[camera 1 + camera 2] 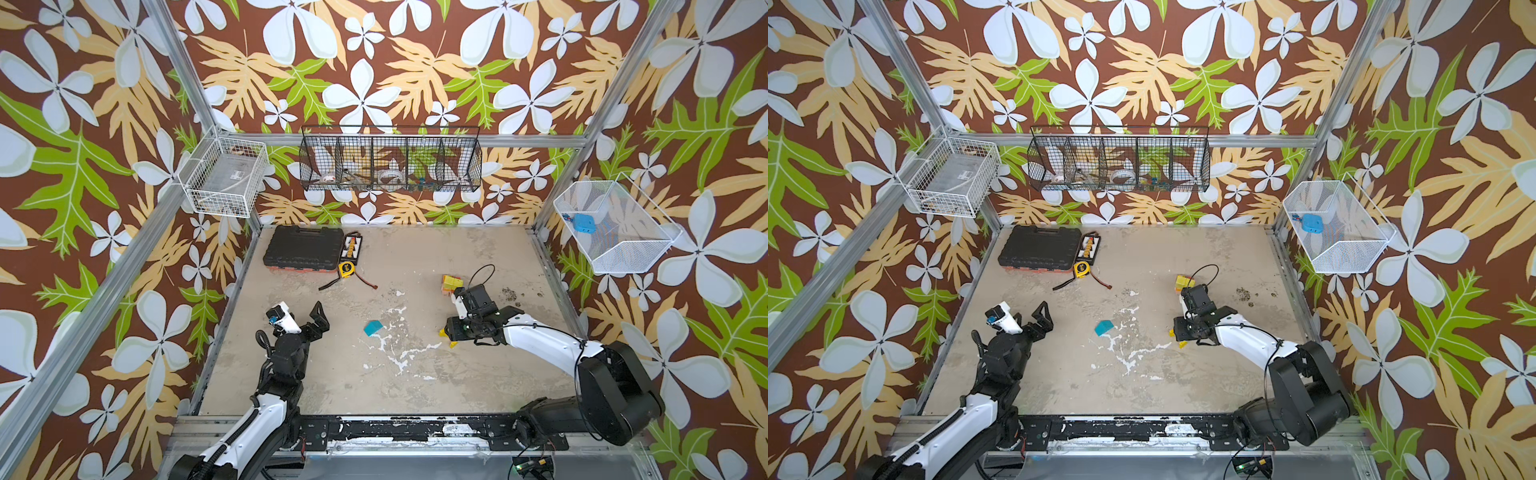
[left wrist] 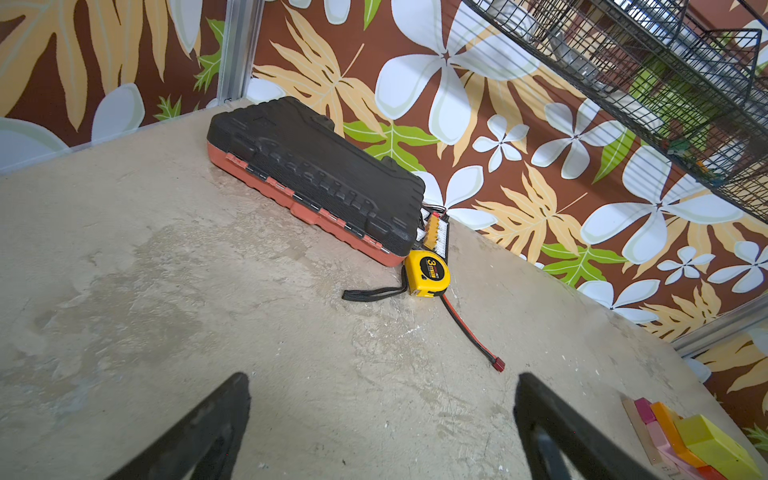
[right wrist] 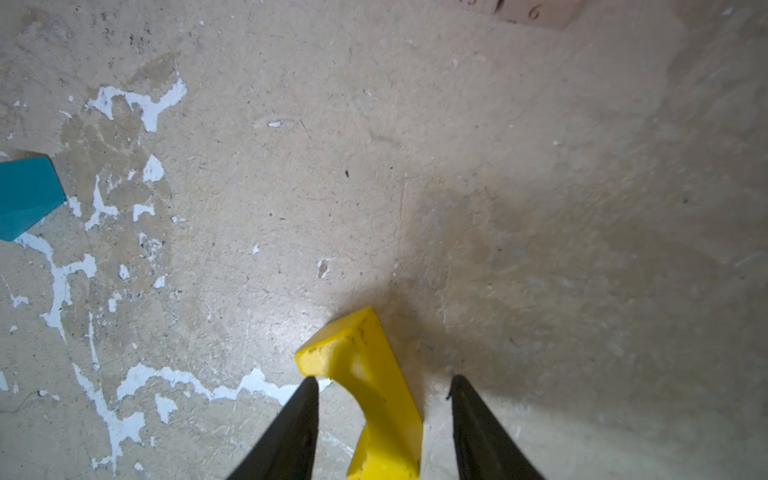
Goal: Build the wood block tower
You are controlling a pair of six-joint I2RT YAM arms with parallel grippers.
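The tower (image 1: pixel 452 284) (image 1: pixel 1185 283) is a small stack of yellow, green, orange and pink wood blocks at the right back of the table; it also shows in the left wrist view (image 2: pixel 698 440). A yellow arch block (image 3: pixel 374 395) lies on the table between the fingers of my right gripper (image 3: pixel 383 379) (image 1: pixel 451 334). That gripper is open, with a gap beside the block. A teal block (image 1: pixel 372 328) (image 3: pixel 25 195) lies alone mid-table. My left gripper (image 1: pixel 323 316) (image 2: pixel 382 378) hangs open and empty over the left of the table.
A black tool case (image 1: pixel 301 249), a yellow tape measure (image 1: pixel 345 269) and a red-and-black cable (image 1: pixel 368 282) lie at the back left. Wire baskets (image 1: pixel 390 160) hang on the walls. A tan plank edge (image 3: pixel 536 12) shows in the right wrist view.
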